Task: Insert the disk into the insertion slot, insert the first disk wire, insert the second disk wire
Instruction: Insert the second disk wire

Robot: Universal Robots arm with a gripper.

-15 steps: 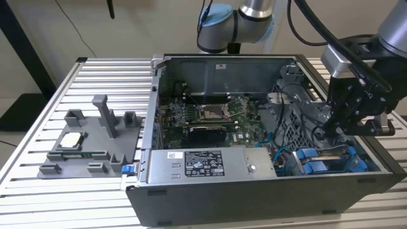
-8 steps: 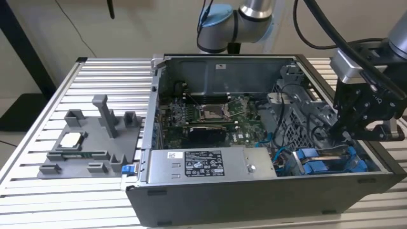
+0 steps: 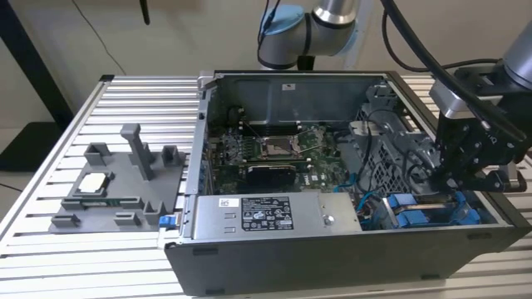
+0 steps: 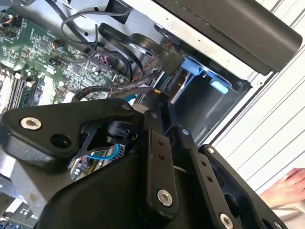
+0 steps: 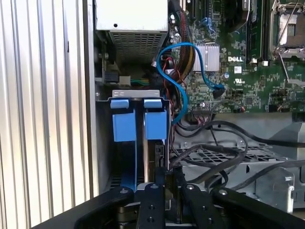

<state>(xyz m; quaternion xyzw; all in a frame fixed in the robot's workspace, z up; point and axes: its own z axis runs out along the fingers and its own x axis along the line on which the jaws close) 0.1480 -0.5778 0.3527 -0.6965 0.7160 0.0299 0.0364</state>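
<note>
On the exterior view's left, a grey moulded fixture plate (image 3: 116, 193) sits on the ribbed aluminium table (image 3: 50, 131), well apart from the work. Moving right: the open black computer case (image 3: 332, 261), its green motherboard (image 3: 275, 152) in the middle, the grey labelled power-supply box (image 3: 275, 215) along the near wall. Further right, near corner, there it is: the grey drive bay with blue plastic fittings (image 3: 428, 212), the insertion slot, and the blue carrier tabs (image 5: 140, 119) look seated in it, so the disk appears already in (its metal body is hidden). Above the bay hangs the black linkage gripper (image 3: 465, 171), fingers drawn together on something dark and narrow, perhaps a connector; I cannot tell what. A curling light-blue data cable (image 5: 183, 90) lies just beside the bay. My judgement: the wires are light and floppy with stiff, fragile plugs, so grip the plug body, not the cord.
</note>
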